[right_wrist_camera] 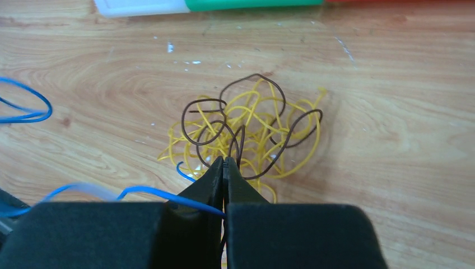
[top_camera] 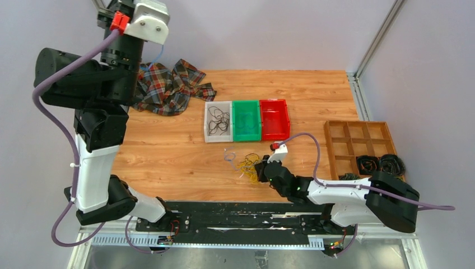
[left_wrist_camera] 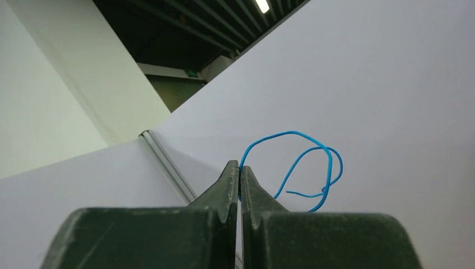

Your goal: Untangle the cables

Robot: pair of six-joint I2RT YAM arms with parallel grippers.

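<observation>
Inside the white bin (top_camera: 206,121) lie black cables (top_camera: 218,119); left gripper (left_wrist_camera: 240,171) pinches a blue cable (left_wrist_camera: 288,133); right gripper (right_wrist_camera: 224,165) clamps a blue cable (right_wrist_camera: 255,75).

A tangle (right_wrist_camera: 252,131) lies on the table (top_camera: 168,157) just ahead of the right gripper (right_wrist_camera: 224,163), at its tips. Three bins (top_camera: 246,128) sit side by side beyond it. A tray (top_camera: 334,131) lies to the right of that gripper. A cloth (top_camera: 168,87) lies far ahead and left. One cable (left_wrist_camera: 291,162) loops from the left gripper's (left_wrist_camera: 240,168) tips.

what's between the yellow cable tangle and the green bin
Only bare tabletop with a few pale specks; the yellow cable tangle lies apart from the green bin. The right wrist view shows it best.
</observation>
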